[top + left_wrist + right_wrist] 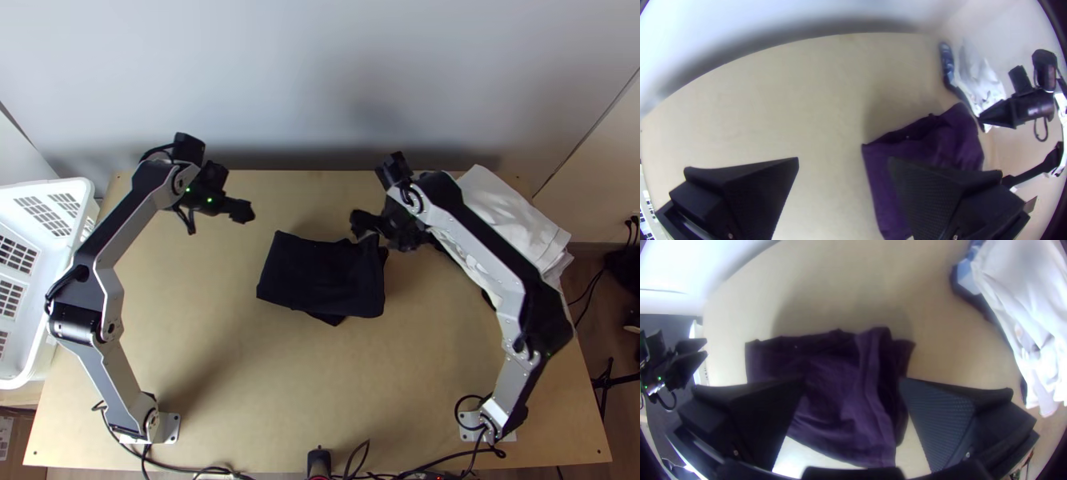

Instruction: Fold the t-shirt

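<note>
A dark t-shirt (320, 276) lies folded into a small, roughly rectangular bundle at mid-table, its right side rumpled. My left gripper (244, 211) is beyond and to the left of it, apart from the cloth. In the left wrist view, my left gripper (842, 162) has its fingers wide apart, and the shirt (929, 146) looks purple. My right gripper (360, 224) is over the shirt's far right part. In the right wrist view, my right gripper (853, 382) stands open above the shirt (835, 395), with no cloth pinched between its fingers.
A pile of white cloth (508, 216) with some dark blue cloth lies at the table's far right, beneath the right arm. A white plastic basket (40, 280) stands at the left edge. Cables run along the table's near edge.
</note>
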`<state>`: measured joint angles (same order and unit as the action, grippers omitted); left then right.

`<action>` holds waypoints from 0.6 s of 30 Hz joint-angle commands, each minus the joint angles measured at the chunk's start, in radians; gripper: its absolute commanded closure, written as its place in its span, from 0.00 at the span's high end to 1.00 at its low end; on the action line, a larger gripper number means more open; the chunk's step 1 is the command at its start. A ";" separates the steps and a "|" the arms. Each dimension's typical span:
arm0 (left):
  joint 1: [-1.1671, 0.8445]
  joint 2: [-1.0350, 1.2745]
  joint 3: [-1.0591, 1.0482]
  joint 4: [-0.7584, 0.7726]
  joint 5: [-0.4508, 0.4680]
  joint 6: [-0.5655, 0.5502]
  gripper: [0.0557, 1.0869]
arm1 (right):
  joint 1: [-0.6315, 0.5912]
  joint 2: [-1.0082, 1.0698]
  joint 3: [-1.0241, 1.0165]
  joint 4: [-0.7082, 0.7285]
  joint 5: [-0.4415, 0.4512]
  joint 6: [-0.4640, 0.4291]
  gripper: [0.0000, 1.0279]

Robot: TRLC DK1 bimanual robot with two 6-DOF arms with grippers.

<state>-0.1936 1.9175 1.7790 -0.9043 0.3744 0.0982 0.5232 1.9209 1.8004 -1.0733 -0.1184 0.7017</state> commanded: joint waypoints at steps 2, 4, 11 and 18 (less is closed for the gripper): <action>-0.098 -0.002 0.069 -0.047 0.170 -0.137 0.95 | -0.003 0.133 0.117 0.167 0.008 0.024 0.94; -0.136 0.008 0.077 -0.047 0.175 -0.152 0.95 | 0.006 0.171 0.175 0.168 0.008 0.028 0.94; -0.208 0.081 0.132 -0.045 0.274 -0.245 0.95 | 0.020 0.244 0.229 0.154 0.006 0.055 0.94; -0.237 0.155 0.129 -0.050 0.271 -0.245 0.95 | -0.008 0.277 0.168 0.007 0.006 0.102 0.94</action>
<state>-0.3958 2.0121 1.8965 -0.9497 0.6228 -0.1284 0.5331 2.1597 1.9972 -0.9760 -0.1116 0.7677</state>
